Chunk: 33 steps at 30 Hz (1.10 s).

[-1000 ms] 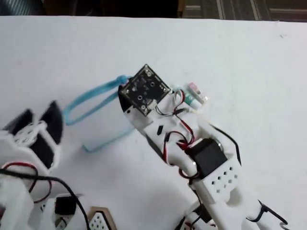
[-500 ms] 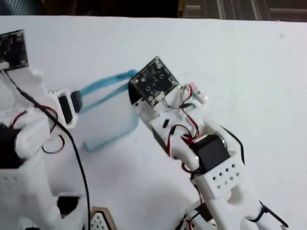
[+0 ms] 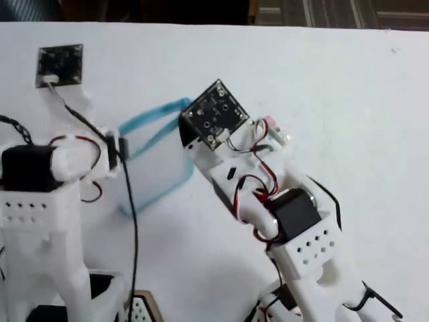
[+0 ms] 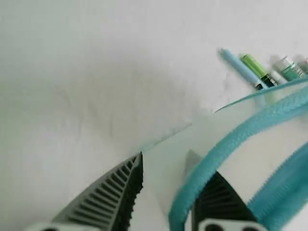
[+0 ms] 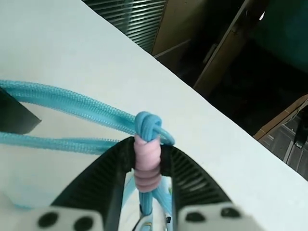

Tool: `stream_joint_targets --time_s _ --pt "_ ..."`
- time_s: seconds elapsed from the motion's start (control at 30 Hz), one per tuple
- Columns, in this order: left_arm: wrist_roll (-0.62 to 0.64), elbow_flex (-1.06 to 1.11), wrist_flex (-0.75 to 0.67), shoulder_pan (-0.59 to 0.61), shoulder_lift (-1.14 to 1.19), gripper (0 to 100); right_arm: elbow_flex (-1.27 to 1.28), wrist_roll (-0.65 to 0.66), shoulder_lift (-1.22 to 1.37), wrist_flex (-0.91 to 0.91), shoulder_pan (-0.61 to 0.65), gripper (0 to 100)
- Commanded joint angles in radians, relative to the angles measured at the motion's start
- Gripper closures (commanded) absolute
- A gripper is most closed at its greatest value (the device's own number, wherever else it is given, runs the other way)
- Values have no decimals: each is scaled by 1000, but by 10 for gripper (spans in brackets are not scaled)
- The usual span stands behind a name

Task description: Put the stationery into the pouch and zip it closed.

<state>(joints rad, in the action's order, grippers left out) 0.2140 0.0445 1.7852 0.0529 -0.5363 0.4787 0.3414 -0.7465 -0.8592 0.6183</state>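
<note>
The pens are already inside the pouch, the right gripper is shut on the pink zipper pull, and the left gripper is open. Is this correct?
Not quite: the left wrist view shows the pens lying on the table outside the pouch. The rest holds: the right gripper is shut on the pink zipper pull, and the left gripper is open.
</note>
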Motion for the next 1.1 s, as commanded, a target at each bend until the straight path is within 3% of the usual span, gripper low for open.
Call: stream_joint_targets --time_s 0.0,0.1,0.3,0.47,0.6,0.77,0.83,0.97,1.07 --pt "-68 18 6 -5 31 887 26 5 15 -1 -13 981" --pt "-138 -34 5 4 54 985 52 5 12 -1 -13 981" --pt "-104 -44 5 5 59 979 31 -3 -22 -10 -13 965" --pt "-104 -46 5 5 54 979 -3 0 -145 -84 -5 762" --pt "-106 -46 2 5 58 978 -64 -9 -240 -285 -12 634" --pt "-107 -44 0 5 61 978 -238 -195 -323 -530 -18 633" --pt "-112 -44 0 4 61 978 -296 -239 -298 -631 -74 633" --pt "-160 -37 0 4 61 978 -336 -256 -130 -743 -260 633" --pt "-173 -37 0 4 61 978 -356 -247 61 -745 -285 633"
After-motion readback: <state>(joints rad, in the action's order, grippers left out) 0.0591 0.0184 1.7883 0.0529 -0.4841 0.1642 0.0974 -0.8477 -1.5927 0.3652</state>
